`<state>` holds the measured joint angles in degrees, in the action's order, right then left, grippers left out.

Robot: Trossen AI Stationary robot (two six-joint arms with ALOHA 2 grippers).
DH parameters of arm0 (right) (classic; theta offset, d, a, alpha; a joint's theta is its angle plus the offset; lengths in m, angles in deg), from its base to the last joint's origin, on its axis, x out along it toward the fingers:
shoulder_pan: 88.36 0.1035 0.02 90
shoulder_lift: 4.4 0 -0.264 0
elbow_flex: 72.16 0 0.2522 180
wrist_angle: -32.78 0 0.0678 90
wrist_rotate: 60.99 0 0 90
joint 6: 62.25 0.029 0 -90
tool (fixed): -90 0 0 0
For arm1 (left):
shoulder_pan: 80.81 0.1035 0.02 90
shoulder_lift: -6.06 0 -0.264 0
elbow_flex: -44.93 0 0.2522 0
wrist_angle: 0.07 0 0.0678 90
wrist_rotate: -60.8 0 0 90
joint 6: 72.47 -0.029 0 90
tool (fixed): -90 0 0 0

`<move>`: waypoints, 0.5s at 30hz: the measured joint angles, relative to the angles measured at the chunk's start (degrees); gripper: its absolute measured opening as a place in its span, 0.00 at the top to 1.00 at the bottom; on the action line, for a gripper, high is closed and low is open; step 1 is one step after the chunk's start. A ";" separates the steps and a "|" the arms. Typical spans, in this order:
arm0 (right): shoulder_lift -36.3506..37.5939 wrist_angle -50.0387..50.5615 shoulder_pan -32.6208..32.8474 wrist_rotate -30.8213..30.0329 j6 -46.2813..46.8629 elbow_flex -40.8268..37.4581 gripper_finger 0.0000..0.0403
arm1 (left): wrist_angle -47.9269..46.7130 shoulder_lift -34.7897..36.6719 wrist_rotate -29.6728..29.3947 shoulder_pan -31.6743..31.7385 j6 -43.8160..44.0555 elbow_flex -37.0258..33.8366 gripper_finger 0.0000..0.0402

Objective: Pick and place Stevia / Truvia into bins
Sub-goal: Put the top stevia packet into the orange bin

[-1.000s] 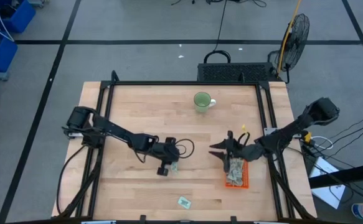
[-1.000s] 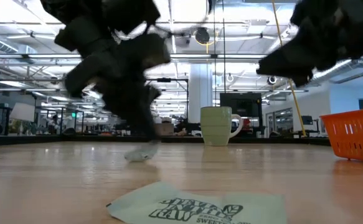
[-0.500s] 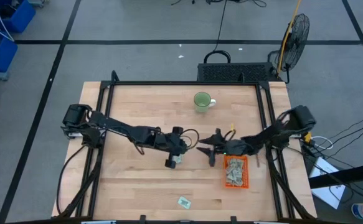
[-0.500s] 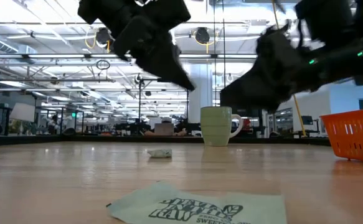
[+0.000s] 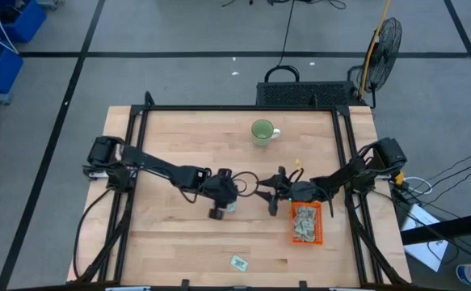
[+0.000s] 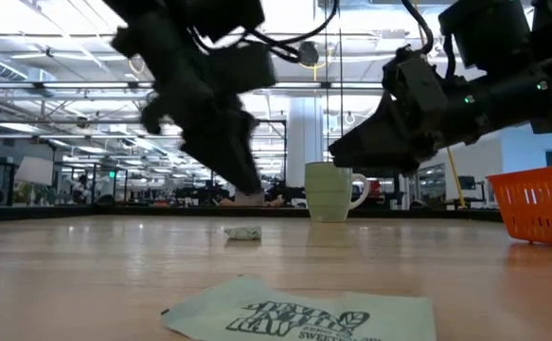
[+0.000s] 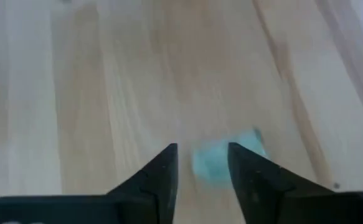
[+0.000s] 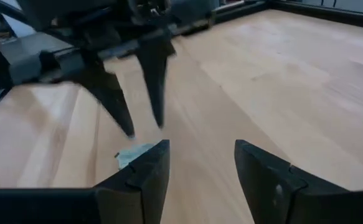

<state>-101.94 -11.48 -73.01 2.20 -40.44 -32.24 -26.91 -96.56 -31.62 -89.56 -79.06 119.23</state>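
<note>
Left hand [image 5: 219, 212] hovers with fingers parted over a light, thin, limp paper sachet [image 5: 230, 207] lying flat on the table [image 5: 170, 145], best pinched at one raised edge.

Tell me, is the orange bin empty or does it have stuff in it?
Not empty. The high view shows the orange bin holding a pile of pale sachets. Another sachet lies flat outside it on the table.
</note>
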 joint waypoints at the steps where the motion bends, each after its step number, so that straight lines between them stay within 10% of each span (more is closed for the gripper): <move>1: -0.03 -0.01 0.01 0.06 0.00 -0.01 0.57 | 2.09 -0.59 0.05 0.17 0.54 -0.15 0.62; 15: 0.00 -1.53 -0.17 0.00 -0.45 -0.16 0.57 | 5.26 -6.65 0.51 0.43 2.34 -0.68 0.64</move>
<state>-101.94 -13.02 -73.18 2.20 -40.89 -32.40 -21.65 -103.22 -31.11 -89.13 -76.72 118.55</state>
